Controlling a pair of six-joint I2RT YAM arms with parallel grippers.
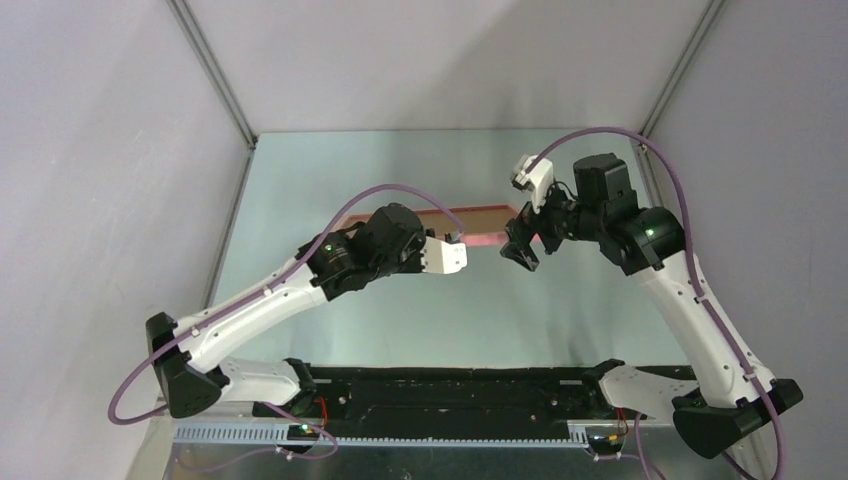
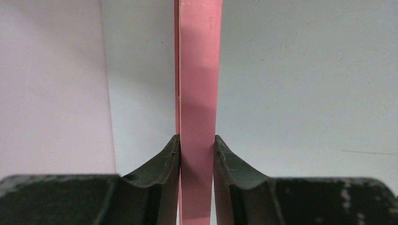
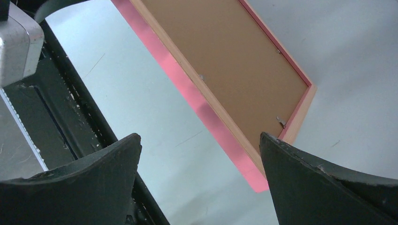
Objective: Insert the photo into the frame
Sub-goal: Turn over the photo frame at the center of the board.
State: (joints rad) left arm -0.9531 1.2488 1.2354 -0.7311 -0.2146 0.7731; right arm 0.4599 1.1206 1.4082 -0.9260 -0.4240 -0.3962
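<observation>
The salmon-pink frame [image 1: 478, 224] is at mid-table with its back toward the top camera, and a plain brown backing board [image 3: 230, 61] sits in it. My left gripper [image 1: 458, 243] is shut on the frame's pink edge [image 2: 199, 70], with a finger pressed against each side [image 2: 197, 145]. My right gripper [image 1: 522, 250] is open and empty just off the frame's right end. In the right wrist view its fingertips [image 3: 199, 136] straddle the frame's corner [image 3: 263, 173] without touching it. Small metal tabs [image 3: 280, 122] lie on the board. The photo is not in view.
A black rail [image 1: 450, 385] runs along the table's near edge between the arm bases and also shows in the right wrist view [image 3: 70, 93]. Pale enclosure walls [image 1: 120, 150] stand at left, right and back. The tabletop [image 1: 400, 300] is pale green-grey.
</observation>
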